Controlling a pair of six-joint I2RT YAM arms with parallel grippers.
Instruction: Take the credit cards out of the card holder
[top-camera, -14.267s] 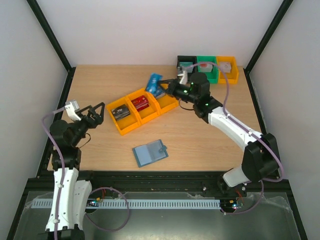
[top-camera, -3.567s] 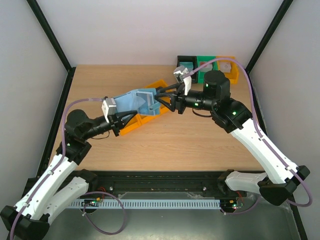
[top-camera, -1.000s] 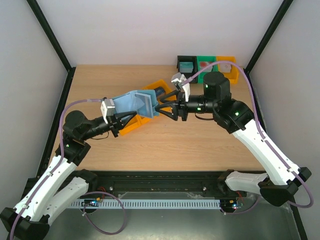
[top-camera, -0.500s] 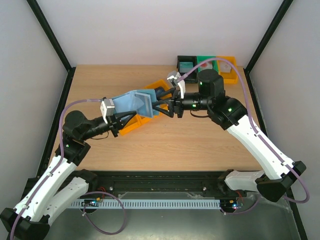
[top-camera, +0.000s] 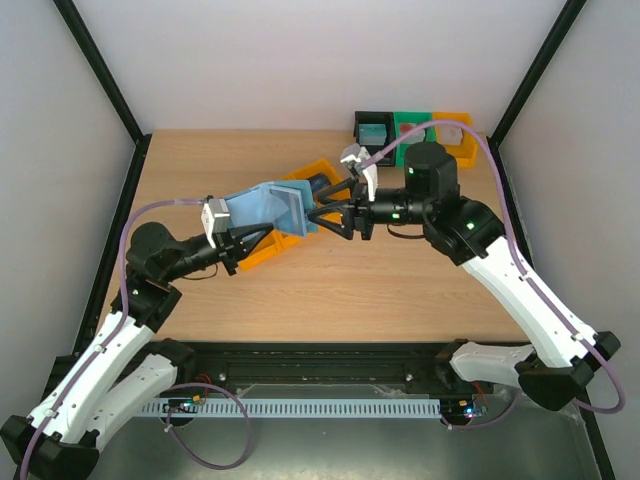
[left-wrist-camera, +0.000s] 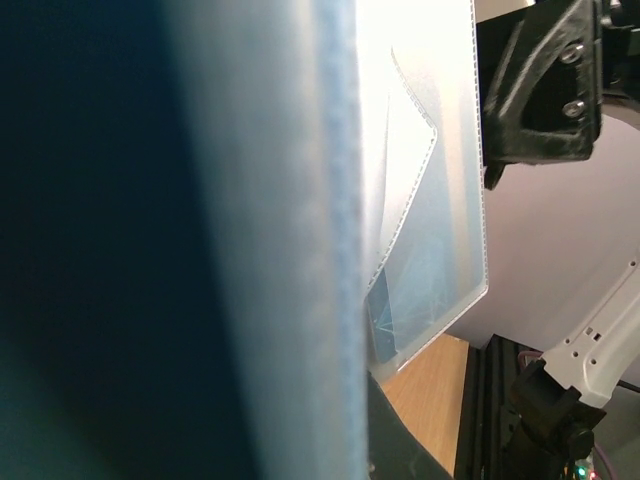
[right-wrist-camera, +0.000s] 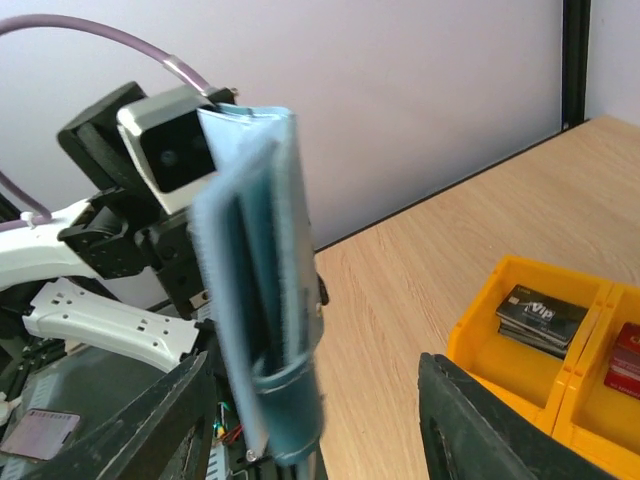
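The blue card holder is held up in the air over the yellow bins, with my left gripper shut on its lower left edge. In the left wrist view its blue cover fills the left side, and a clear sleeve holds a blue credit card. My right gripper is open at the holder's right edge. Seen edge-on in the right wrist view, the holder stands between the spread fingers of the right gripper. A dark card and a red card lie in the yellow bin compartments.
The row of yellow bins sits on the table under the holder and is partly hidden by it. Black, green and yellow bins stand at the back right. Black frame posts border the table.
The right gripper moved up and across and is now part open at the holder's right edge. The left gripper has risen and closed on the holder.
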